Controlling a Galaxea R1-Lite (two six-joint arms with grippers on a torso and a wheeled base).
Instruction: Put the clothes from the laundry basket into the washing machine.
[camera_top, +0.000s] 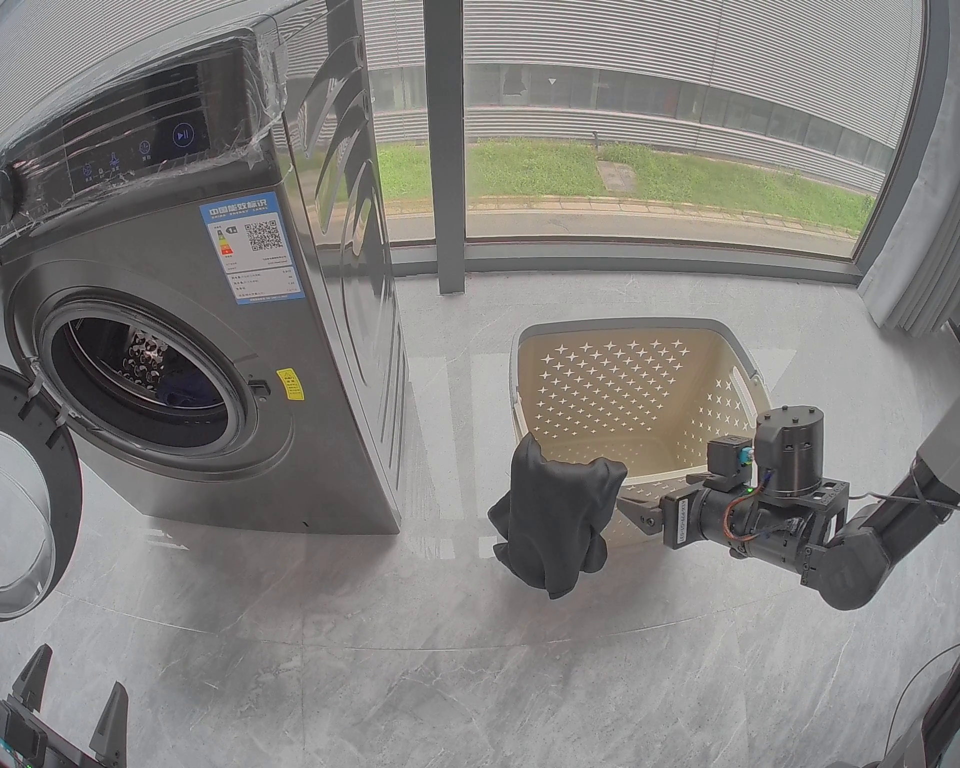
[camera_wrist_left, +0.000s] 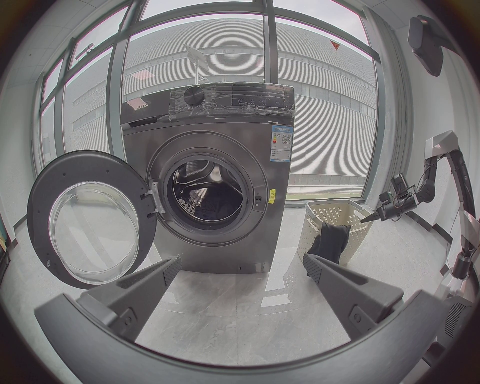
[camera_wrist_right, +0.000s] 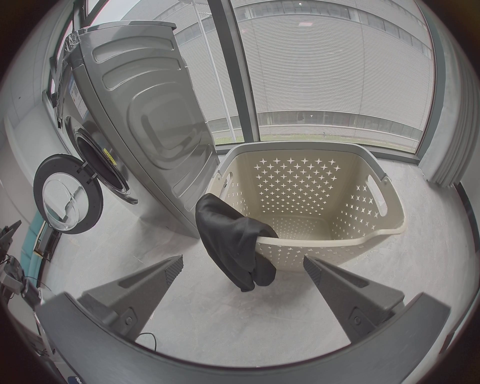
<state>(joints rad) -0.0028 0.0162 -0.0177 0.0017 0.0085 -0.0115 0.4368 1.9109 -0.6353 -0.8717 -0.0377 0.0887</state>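
A black garment (camera_top: 555, 520) (camera_wrist_right: 230, 240) hangs over the front left corner of the cream laundry basket (camera_top: 620, 325) (camera_wrist_right: 325, 245), mostly outside it. The basket's inside looks bare. My right gripper (camera_top: 635, 510) (camera_wrist_right: 241, 260) is level with the basket's front rim, just right of the garment, open and holding nothing. The grey washing machine (camera_top: 330, 330) (camera_wrist_left: 220, 130) stands to the left with its round door (camera_top: 30, 520) (camera_wrist_left: 90, 220) swung wide open. Something dark lies in the drum (camera_wrist_left: 210, 202). My left gripper (camera_top: 80, 670) (camera_wrist_left: 241, 257) is low in front of the machine, open.
Bare grey floor tiles (camera_top: 450, 650) run between the machine and the basket. A glass window wall (camera_top: 650, 120) with a dark post (camera_top: 445, 150) stands behind both. A pale curtain (camera_top: 920, 250) hangs at the far right.
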